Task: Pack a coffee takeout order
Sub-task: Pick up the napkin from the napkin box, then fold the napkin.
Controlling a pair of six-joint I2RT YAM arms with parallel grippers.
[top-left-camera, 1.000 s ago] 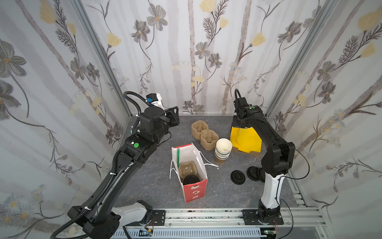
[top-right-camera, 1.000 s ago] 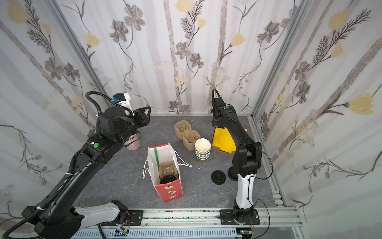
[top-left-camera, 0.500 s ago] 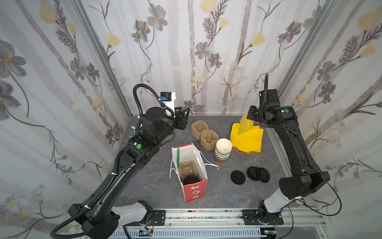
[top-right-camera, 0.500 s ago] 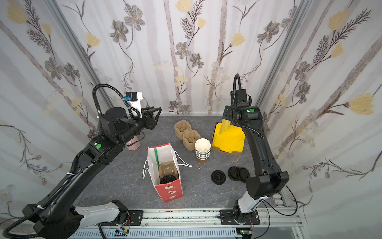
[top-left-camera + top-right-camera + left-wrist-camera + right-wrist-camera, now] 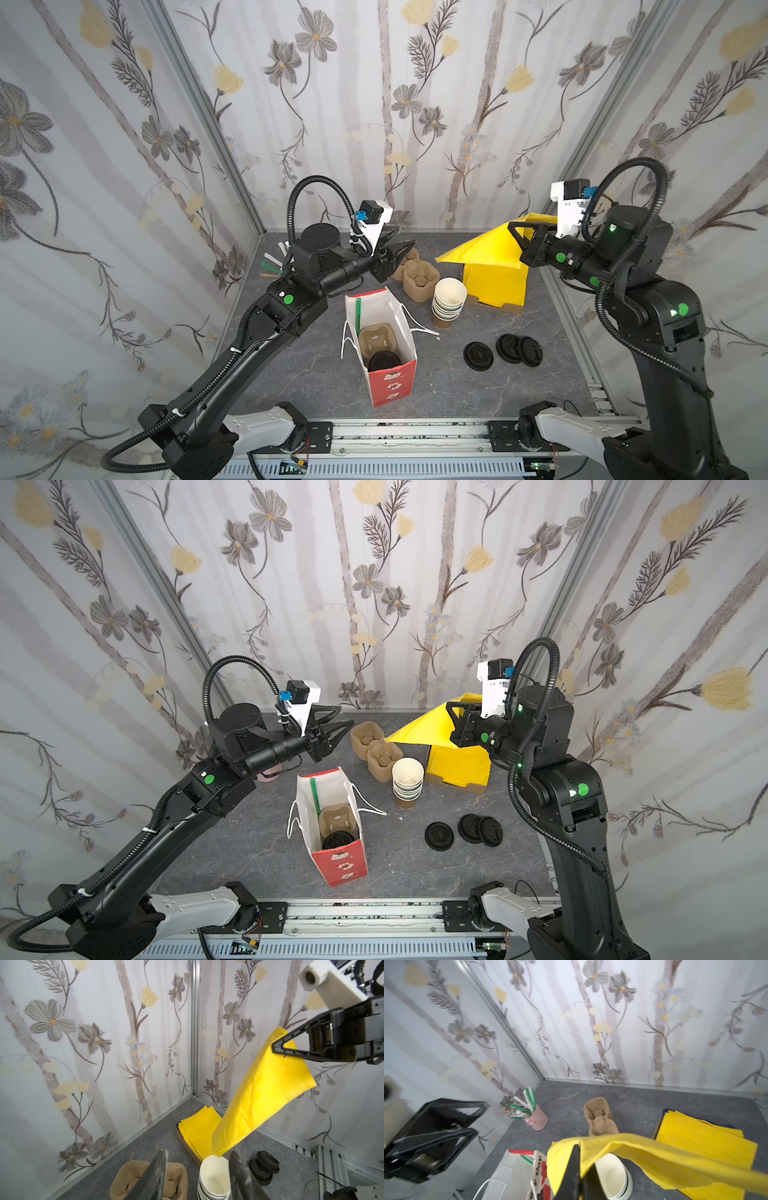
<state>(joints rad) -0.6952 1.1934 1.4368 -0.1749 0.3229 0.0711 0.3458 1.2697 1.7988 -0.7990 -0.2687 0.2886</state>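
Right gripper [image 5: 277, 1047] clamps a yellow napkin [image 5: 261, 1093] by its corner; left gripper [image 5: 402, 240] jaws stand partly apart, empty.

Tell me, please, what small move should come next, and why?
Probably carry the yellow napkin, pinched in the right gripper, over the open bag: the lidded cup and green straw already sit inside, so only the napkin is missing.

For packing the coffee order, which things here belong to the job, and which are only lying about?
Job:
- napkin in right hand
- bag
- in the bag: straw, lidded cup, carrier

Lying about:
- cup stack
- loose lids
- napkin pile
- spare carriers
- straw pot
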